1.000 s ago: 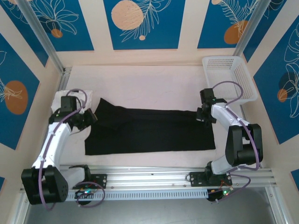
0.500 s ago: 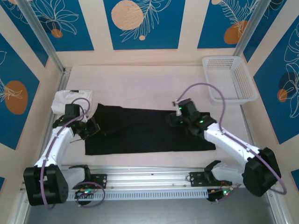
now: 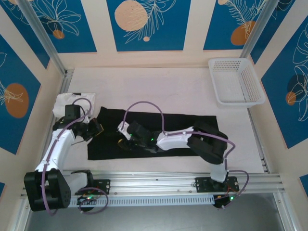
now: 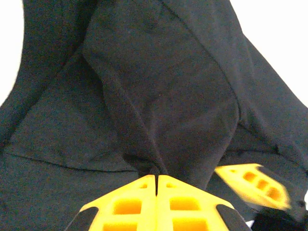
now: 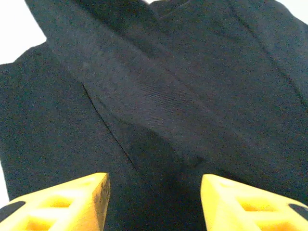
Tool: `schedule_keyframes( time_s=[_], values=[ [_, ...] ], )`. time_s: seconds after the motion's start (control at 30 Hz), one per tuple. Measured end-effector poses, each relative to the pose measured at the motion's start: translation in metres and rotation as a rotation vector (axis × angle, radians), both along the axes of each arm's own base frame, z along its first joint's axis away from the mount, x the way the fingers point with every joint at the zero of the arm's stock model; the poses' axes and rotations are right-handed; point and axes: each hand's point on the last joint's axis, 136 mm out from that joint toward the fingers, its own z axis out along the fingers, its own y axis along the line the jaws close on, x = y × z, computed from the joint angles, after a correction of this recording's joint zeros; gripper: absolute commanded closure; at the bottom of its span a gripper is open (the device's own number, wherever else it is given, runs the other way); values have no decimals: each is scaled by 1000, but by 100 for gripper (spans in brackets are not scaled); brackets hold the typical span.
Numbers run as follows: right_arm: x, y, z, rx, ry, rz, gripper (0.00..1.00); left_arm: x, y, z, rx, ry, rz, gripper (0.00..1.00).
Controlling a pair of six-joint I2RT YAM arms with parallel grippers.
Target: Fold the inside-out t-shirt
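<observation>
Moved: the right gripper (image 3: 123, 137) has swept from the shirt's right end over to its left half, its jaws parting on the way.
Left gripper (image 3: 94, 129): pinched tight on a raised fold at the left end of the t-shirt (image 3: 144, 119).
T-shirt: flat, mid-table, long axis left to right.
Right gripper: jaws partly apart above cloth, holding nothing.
Handling: probably light and limp; best taken at edges or corners.

The right gripper (image 3: 123, 140), a second ago at the right edge of the black t-shirt (image 3: 108, 149) near the white basket (image 3: 236, 82), has swung across to its left-centre. The arm now stretches low over the cloth. Its jaws, closed then, now stand apart above the fabric. The left gripper (image 3: 95, 129) has shifted slightly nearer.
</observation>
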Motion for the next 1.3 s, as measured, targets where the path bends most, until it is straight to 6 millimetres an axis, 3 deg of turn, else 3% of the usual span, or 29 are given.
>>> schedule_keyframes(
  time_s=[0.2, 0.43, 0.5, 0.7, 0.8, 0.97, 1.2, 1.3],
  values=[
    [8, -4, -24, -25, 26, -48, 54, 3, -1, 5, -10, -15, -2, 100],
    [25, -1, -26, -13, 30, -109, 53, 4, -1, 6, -12, -19, -4, 100],
    [29, 2, -25, -4, 32, -118, 60, 4, -1, 6, -10, -20, -7, 100],
    [34, 8, -27, 7, 43, -119, 97, 4, -1, 6, -10, -21, -8, 100],
    [34, 8, -27, 10, 48, -118, 100, 4, -1, 6, -10, -23, -8, 100],
    [23, -3, -16, 30, 74, -109, 100, 5, -1, 7, -7, -31, -7, 100],
    [2, -12, 24, 134, 153, -93, 100, 5, 3, 4, 12, -29, 2, 100],
    [-4, -15, 26, 150, 194, -94, 100, 3, 4, -1, 17, -17, 5, 100]
  ],
)
